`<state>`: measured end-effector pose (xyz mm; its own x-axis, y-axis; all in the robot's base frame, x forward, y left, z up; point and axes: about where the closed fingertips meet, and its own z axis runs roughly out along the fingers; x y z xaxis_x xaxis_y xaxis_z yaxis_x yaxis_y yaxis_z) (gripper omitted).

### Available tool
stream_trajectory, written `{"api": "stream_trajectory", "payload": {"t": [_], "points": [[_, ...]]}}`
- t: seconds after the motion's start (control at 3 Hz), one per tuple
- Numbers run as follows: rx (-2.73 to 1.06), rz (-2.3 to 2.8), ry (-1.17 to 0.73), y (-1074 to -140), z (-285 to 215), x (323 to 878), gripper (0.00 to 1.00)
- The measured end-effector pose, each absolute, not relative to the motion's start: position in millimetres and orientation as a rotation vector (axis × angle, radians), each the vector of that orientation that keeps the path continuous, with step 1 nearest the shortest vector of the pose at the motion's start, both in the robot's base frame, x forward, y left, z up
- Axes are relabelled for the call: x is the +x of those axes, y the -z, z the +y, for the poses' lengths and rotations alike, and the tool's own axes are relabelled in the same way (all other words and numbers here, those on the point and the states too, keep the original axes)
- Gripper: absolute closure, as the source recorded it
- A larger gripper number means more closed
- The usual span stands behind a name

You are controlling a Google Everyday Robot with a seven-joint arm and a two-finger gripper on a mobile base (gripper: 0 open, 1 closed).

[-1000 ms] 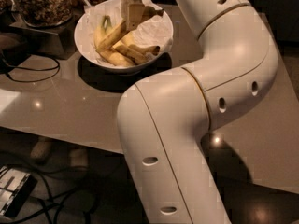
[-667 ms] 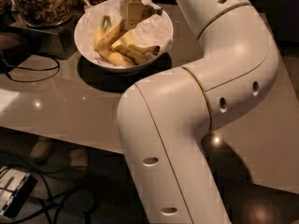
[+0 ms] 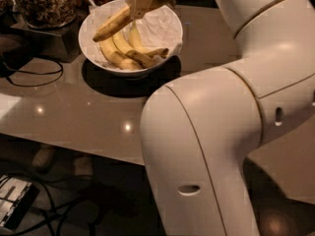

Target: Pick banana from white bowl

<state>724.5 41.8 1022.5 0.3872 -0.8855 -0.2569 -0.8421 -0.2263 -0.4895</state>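
Note:
The white bowl (image 3: 167, 41) stands at the back of the table, lined with crumpled white paper. My gripper (image 3: 139, 0) is above the bowl's middle, shut on the banana (image 3: 112, 24). The banana is long and nearly straight; it hangs tilted, its lower end down to the left and its dark stem end up right beside the gripper. It is lifted clear of the other fruit. Three shorter curved bananas (image 3: 123, 53) lie in the bowl beneath it.
A glass jar of brown nuts (image 3: 44, 4) stands on a dark block left of the bowl. A black cable (image 3: 29, 77) loops on the table at the left. My large white arm (image 3: 236, 107) fills the right side. The table's front edge runs across the lower left.
The banana has been lifted out of the bowl by the gripper; before, the gripper was down among the bananas. The view of the bowl is unchanged.

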Motion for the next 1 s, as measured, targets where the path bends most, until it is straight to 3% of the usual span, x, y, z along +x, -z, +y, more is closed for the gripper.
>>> {"api": "stream_trajectory", "payload": {"t": [1.0], "points": [[-2.085, 1.442, 0.025, -1025, 51, 704, 1.0]]}}
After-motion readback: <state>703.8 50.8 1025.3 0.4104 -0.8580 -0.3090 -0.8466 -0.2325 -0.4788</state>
